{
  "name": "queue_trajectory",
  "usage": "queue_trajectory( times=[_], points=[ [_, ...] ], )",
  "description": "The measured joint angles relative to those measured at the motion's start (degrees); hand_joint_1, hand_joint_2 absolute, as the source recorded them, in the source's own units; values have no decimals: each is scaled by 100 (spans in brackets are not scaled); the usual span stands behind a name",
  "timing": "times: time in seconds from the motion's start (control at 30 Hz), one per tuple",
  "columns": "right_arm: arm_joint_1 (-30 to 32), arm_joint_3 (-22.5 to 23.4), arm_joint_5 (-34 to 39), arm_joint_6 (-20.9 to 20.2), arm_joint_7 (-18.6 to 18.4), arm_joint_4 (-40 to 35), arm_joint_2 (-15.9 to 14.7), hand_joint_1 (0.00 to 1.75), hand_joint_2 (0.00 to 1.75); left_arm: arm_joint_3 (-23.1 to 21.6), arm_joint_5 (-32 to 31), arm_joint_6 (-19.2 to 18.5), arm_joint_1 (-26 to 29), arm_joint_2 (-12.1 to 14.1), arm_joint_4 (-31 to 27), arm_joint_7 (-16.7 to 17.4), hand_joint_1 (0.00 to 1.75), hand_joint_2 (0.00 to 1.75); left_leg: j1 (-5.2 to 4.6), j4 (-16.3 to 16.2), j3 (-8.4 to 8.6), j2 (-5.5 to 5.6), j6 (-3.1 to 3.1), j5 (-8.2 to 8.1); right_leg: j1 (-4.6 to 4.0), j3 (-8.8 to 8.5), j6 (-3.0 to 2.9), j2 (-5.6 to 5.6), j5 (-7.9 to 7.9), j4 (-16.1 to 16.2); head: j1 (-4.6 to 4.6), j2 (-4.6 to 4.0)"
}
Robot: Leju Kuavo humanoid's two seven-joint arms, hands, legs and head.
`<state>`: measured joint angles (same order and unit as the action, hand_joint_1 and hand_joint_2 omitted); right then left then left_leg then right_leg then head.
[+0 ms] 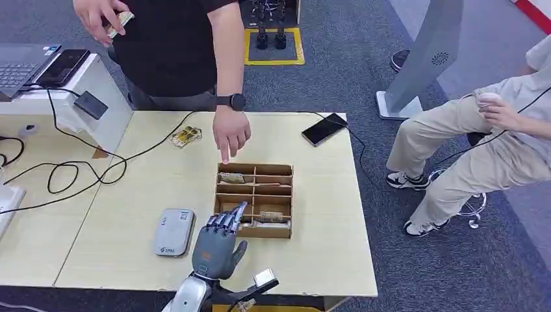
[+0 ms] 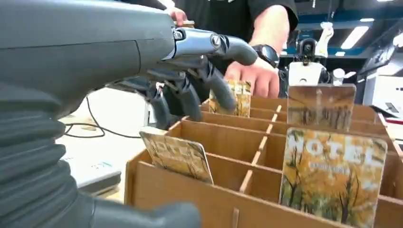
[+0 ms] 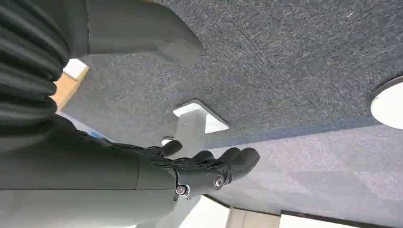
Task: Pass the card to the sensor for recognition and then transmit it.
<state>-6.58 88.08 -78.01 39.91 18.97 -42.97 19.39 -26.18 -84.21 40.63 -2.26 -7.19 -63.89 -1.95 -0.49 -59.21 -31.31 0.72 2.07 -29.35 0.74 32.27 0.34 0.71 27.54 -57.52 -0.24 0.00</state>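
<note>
Head view: my left hand (image 1: 217, 244) sits over the near left corner of the wooden divided box (image 1: 254, 199), fingers (image 1: 229, 218) stretched forward and apart, nothing held. A person's hand (image 1: 230, 134) points down at the box's far left edge. The grey sensor pad (image 1: 175, 231) lies flat just left of my hand.

Left wrist view adds what the overhead hides: the cards stand upright in the slots. Nearest card (image 2: 177, 155) leans tilted in the front left compartment, below my fingers (image 2: 209, 76), not touched. A larger card (image 2: 332, 175) in autumn yellow with pale lettering stands beside it.

Right wrist view: my right hand (image 3: 199, 171) hangs over grey carpet, fingers lightly curled, empty.

Bare tabletop (image 1: 328, 260) lies right of the box up to the table edge
</note>
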Motion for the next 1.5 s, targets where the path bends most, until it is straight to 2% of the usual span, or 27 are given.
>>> queue_trajectory(
  times=[0.1,0.33,0.6,0.77,0.97,1.17,1.5],
  points=[
    [0,0,-15,0,-52,0,0,0,175,175,0,0,185,-63,-400,-182,0,175,0,0,-2,1,0,0,0,1,0,0,0,0,0,0],
    [-1,0,-50,0,-103,-4,0,0,175,925,33,0,581,-485,-1276,-1122,0,175,-1,0,-4,1,1,-1,1,1,1,0,1,1,2,0],
    [-2,0,-85,0,-136,-9,0,0,175,1578,66,-2,764,-612,-1698,-1790,0,175,1,0,-1,0,0,0,-2,3,0,0,0,1,-2,0],
    [-4,0,-118,0,-116,-9,0,0,175,1847,72,-2,819,-645,-1761,-2077,0,175,1,0,-2,1,1,0,-1,3,0,0,1,1,0,0],
    [-4,0,-125,0,-101,-9,0,0,175,1947,46,-11,838,-649,-1759,-2166,0,175,-1,0,-2,1,1,-1,1,2,1,0,0,1,0,0],
    [-3,0,-136,0,-98,-9,0,0,175,1963,83,-22,830,-634,-1570,-2448,0,175,-1,0,-1,1,1,-1,1,2,1,0,0,1,-2,0],
    [-3,0,-197,0,-133,-11,0,0,175,1821,112,-28,800,-590,-1025,-2376,0,175,0,0,-1,0,1,-1,0,3,0,0,1,1,-2,0]
  ],
)
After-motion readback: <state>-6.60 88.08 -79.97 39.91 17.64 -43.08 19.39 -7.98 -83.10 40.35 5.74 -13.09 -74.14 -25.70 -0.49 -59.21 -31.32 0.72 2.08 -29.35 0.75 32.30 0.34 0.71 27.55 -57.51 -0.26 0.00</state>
